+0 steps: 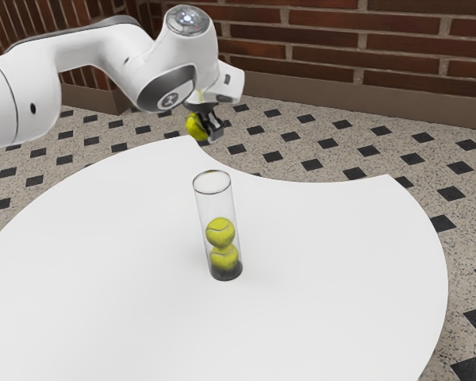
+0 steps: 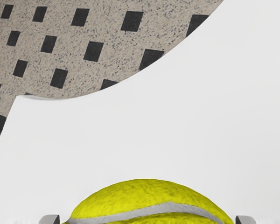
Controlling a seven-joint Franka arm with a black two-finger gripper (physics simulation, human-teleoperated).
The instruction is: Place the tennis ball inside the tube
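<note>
The tennis ball (image 2: 147, 196), big and close in the wrist view, is clamped in the pincer (image 2: 147, 220), with a fingertip pressed to each side of it. In the exterior view, taken left to right, the arm (image 1: 103, 49) comes first, reaching in with the ball and pincer at its end, raised clear of the surface (image 1: 325, 262). The side grip probably serves to leave the ball's underside free, so it can go down first. Past them the tube (image 1: 216, 205) stands on the surface, lower than the pincer, well apart from it and closer to the exterior camera. An upper ball (image 1: 220, 232) rests on a lower ball (image 1: 224, 257) inside, both under the pincer's level; the narrow wall seems meant to keep them in a stack, with room left above for this one. The held ball is round, so it has no long axis and points nowhere; its pale seam runs across from one fingertip towards the other. The tube's long axis is upright, its mouth facing up. The ball is still to go in, and I'd judge the pincer must bring it over that mouth before letting go.
</note>
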